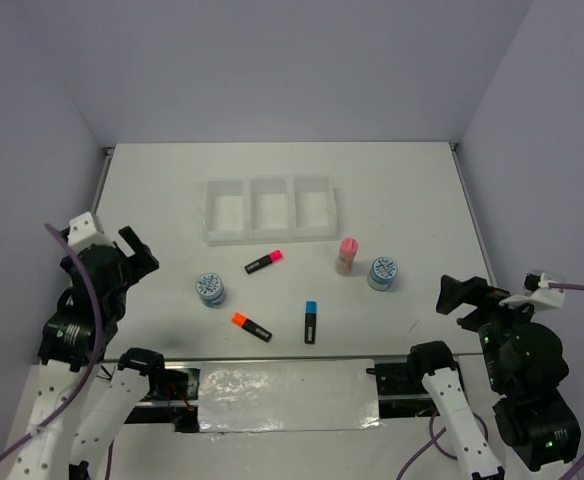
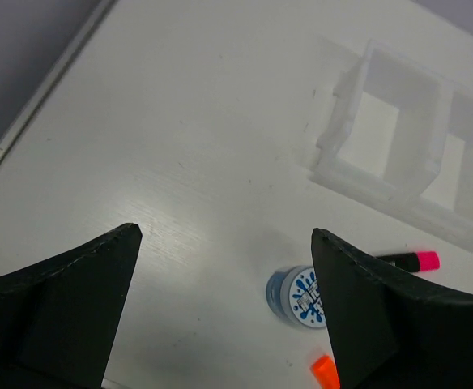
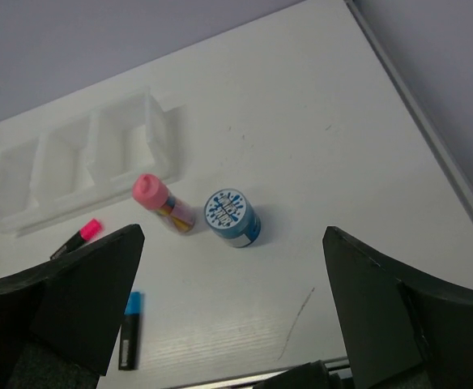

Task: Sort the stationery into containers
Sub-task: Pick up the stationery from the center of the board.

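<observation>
The white three-compartment tray (image 1: 270, 238) lies at the table's middle back, with nothing in it. In front of it lie a pink-capped marker (image 1: 265, 262), an orange-capped marker (image 1: 251, 326) and a blue-capped marker (image 1: 311, 321). One blue-and-white disc (image 1: 210, 289) stands at the left, another (image 1: 382, 272) at the right beside the tan pink-capped cylinder (image 1: 347, 255). My left gripper (image 1: 140, 250) is open and empty, left of the left disc (image 2: 301, 297). My right gripper (image 1: 446, 297) is open and empty, right of the right disc (image 3: 231, 217).
The table is walled at the back and both sides. In the left wrist view the tray's wall (image 2: 346, 174) is far right. In the right wrist view the cylinder (image 3: 162, 203), blue marker (image 3: 131, 328) and tray (image 3: 159, 130) lie left of centre.
</observation>
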### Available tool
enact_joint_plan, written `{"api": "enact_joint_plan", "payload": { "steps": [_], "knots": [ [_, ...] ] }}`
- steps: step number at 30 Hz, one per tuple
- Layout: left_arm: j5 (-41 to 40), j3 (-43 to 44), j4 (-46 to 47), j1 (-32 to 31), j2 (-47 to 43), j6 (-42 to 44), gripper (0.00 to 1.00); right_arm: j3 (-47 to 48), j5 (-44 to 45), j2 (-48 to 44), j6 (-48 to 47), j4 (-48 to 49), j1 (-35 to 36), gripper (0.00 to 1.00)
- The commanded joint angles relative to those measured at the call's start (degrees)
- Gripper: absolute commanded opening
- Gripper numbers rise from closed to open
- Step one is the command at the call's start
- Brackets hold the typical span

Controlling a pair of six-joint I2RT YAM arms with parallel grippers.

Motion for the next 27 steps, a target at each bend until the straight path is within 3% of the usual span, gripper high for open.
{"api": "enact_joint_plan", "payload": {
  "steps": [1, 5, 7, 10, 13, 17, 27],
  "knots": [
    [10.04, 2.75, 1.94, 0.22, 10.61, -1.45, 0.99, -1.14, -4.15, 3.01, 0.26, 1.51, 0.04, 1.00],
    [18.07, 1.89, 2.99, -0.21, 20.30, -4.79, 0.99, -3.34, -9.42, 4.94, -0.35, 1.42, 0.12, 1.00],
    [18.35, 0.83, 4.30, -1.79, 23.04, -6.54, 0.99, -4.48, -11.70, 4.95, -0.79, 1.16, 0.04, 1.00],
    [15.29, -0.67, 6.50, -12.12, 26.55, -10.06, 0.99, -6.50, -14.52, 3.81, -1.67, 2.21, -0.05, 1.00],
    [9.84, 0.91, 4.32, -18.04, 33.48, -12.00, 0.99, -7.30, -15.23, 3.19, -1.76, 2.47, -0.05, 1.00],
    [10.00, -1.02, 6.15, -19.11, 38.52, -11.74, 0.99, -6.43, -16.11, 2.84, -2.28, 2.12, 0.04, 1.00],
    [8.42, -4.18, 7.47, -19.64, 38.52, -13.06, 0.99, -6.68, -16.99, 3.45, -2.64, 2.74, 0.57, 1.00]
  ]
}}
